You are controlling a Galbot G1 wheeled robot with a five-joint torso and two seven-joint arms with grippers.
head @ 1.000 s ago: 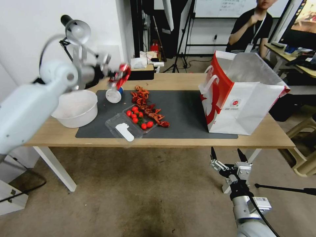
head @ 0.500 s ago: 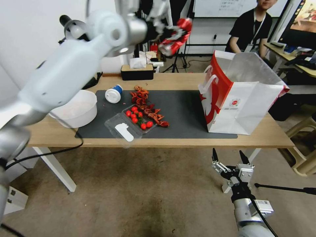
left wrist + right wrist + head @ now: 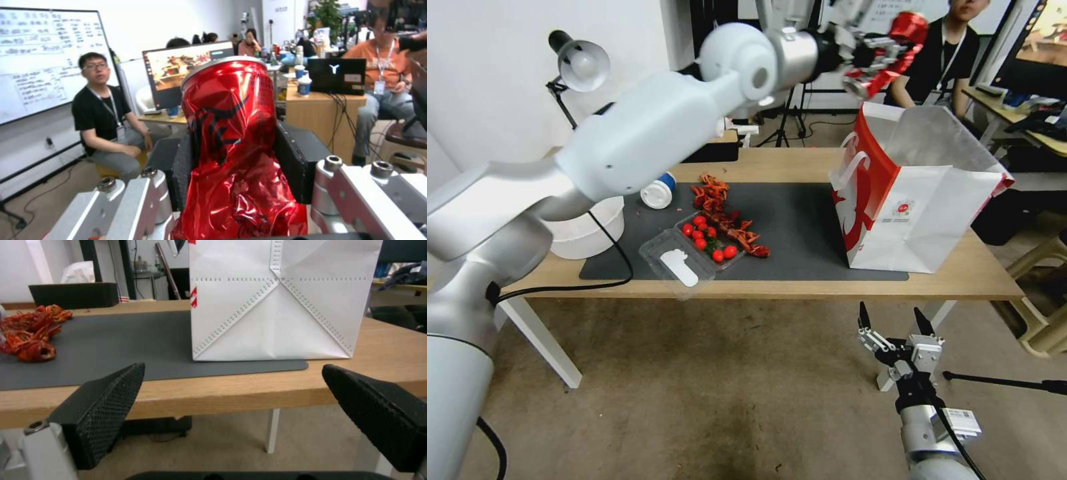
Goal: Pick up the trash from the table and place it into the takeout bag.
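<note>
My left gripper is raised high, just above the left rim of the open takeout bag, and is shut on a crushed red can. The left wrist view has the can upright between the black pads. On the dark mat of the table lie a blue-and-white lidded cup on its side, a clear plastic box with cherry tomatoes, and red crayfish shells. My right gripper is open just in front of the table's front edge, facing the bag's white side.
A white bowl sits at the table's left end behind my left arm. A desk lamp stands at the back left, with a black box at the back edge. A person sits beyond the bag.
My left arm has swung up and to the right with the can, from over the lidded cup to the bag's rim. The right gripper has stayed put.
</note>
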